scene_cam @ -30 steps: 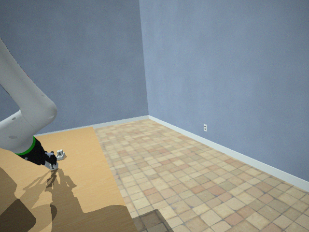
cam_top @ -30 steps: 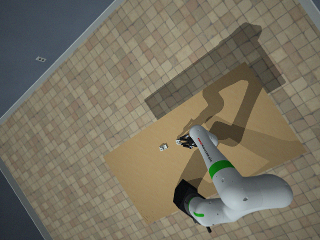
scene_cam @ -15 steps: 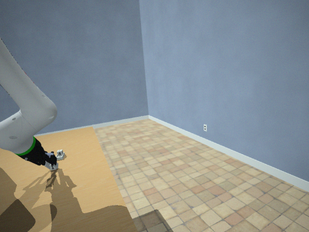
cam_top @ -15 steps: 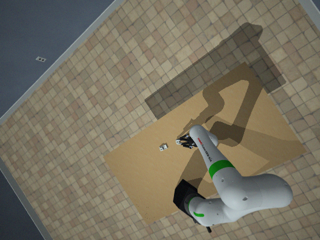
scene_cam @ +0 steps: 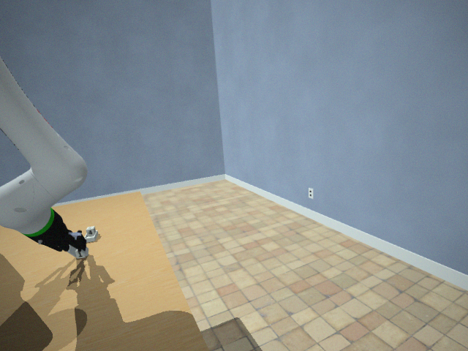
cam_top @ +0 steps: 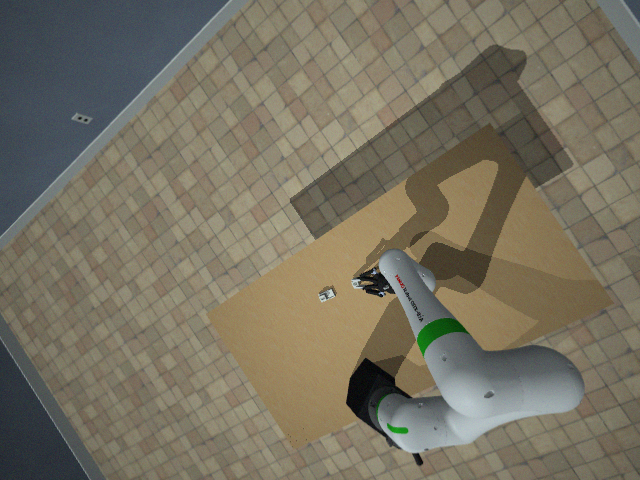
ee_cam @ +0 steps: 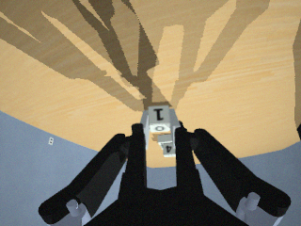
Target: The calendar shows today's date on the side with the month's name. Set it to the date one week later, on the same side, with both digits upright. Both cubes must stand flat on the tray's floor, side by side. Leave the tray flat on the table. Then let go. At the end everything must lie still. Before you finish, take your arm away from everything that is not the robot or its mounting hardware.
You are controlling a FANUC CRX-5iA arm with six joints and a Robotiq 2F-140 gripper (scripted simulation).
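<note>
Top view: the small white calendar tray (cam_top: 330,298) (scene_cam: 91,239) lies on the tan wooden table top (cam_top: 289,351) (scene_cam: 124,241) (ee_cam: 235,94), near the frame's centre; just right of it, the white numbered cube (cam_top: 356,283) (scene_cam: 80,253) (ee_cam: 159,114) sits between the black gripper's (cam_top: 360,283) (scene_cam: 83,249) (ee_cam: 160,129) fingers. Exterior view: tray behind cube, lower left.

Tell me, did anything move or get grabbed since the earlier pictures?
No, nothing visibly changed. The arm stayed in the same pose, the jaws still have the cube with the 1 between them, and the little white calendar stayed in its place on the table.
</note>
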